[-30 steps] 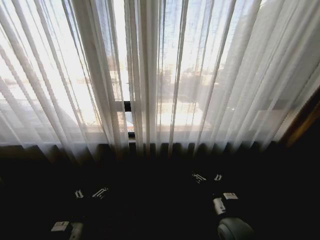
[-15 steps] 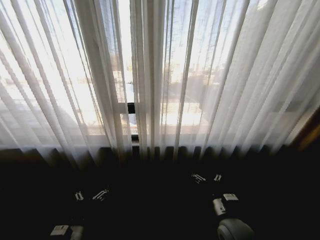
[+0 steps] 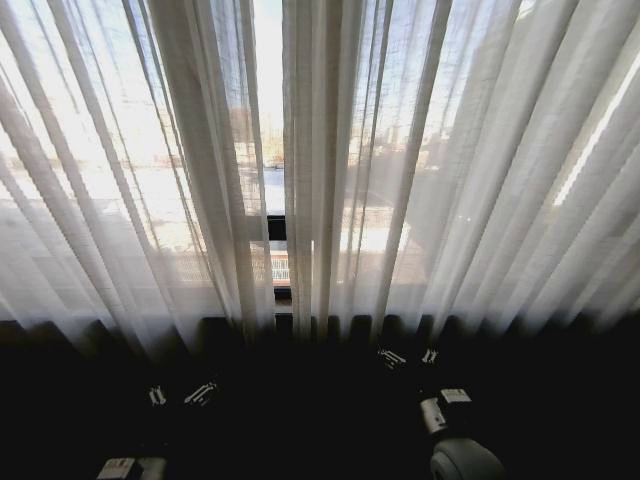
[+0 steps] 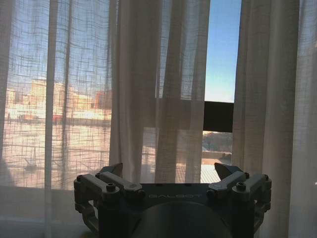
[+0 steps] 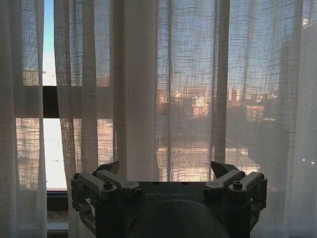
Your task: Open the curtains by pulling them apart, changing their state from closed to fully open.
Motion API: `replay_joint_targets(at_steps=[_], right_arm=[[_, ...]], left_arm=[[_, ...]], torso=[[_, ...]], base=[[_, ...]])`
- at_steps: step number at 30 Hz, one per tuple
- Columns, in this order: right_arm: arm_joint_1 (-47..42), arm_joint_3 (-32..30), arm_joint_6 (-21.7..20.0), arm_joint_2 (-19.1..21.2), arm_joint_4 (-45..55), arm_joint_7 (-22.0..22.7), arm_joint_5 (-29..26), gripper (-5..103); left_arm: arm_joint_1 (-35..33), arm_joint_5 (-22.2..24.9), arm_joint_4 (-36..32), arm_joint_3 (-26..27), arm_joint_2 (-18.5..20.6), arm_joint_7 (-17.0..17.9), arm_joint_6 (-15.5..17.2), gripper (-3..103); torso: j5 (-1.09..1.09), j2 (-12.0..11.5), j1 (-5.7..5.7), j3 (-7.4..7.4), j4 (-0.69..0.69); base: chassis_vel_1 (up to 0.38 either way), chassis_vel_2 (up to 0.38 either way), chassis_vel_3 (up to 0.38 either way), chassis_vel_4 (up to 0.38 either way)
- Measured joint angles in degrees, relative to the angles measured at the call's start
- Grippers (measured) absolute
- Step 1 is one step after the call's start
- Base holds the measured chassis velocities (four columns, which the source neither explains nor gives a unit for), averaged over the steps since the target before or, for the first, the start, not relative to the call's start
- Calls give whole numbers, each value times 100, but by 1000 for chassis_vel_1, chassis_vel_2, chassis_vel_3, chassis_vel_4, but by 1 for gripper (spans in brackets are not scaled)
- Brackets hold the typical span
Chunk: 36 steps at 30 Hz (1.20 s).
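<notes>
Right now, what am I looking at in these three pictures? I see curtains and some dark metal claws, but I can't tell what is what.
This is a wheeled robot with two arms, standing in front of a window. One picture comes from a camera on its head, looking forward and down. The other two come from cameras on its wrists, each looking out over that arm's own claw.

In the head view, the left gripper and the right gripper sit low in the dark foreground, short of the fabric. Each wrist view shows its gripper close up, the left gripper and the right gripper, with fingers spread open and nothing held.

The sheer white curtains hang in long pleats, mostly closed. A narrow gap between the two panels shows sky and a dark window frame bar. Buildings show faintly through the cloth.
</notes>
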<state>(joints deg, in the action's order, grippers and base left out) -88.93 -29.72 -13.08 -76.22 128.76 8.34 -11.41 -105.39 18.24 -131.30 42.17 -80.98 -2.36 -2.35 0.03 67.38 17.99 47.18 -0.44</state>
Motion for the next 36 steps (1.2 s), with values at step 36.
replay_joint_targets(at_steps=[36], right_arm=[[473,760,176,4,-763,-190,174,100]], left_arm=[[30,-12,46,36,-82,6,129,100]], torso=[[-2,1,-1,0,0]], base=[[-97,177,94,-173]])
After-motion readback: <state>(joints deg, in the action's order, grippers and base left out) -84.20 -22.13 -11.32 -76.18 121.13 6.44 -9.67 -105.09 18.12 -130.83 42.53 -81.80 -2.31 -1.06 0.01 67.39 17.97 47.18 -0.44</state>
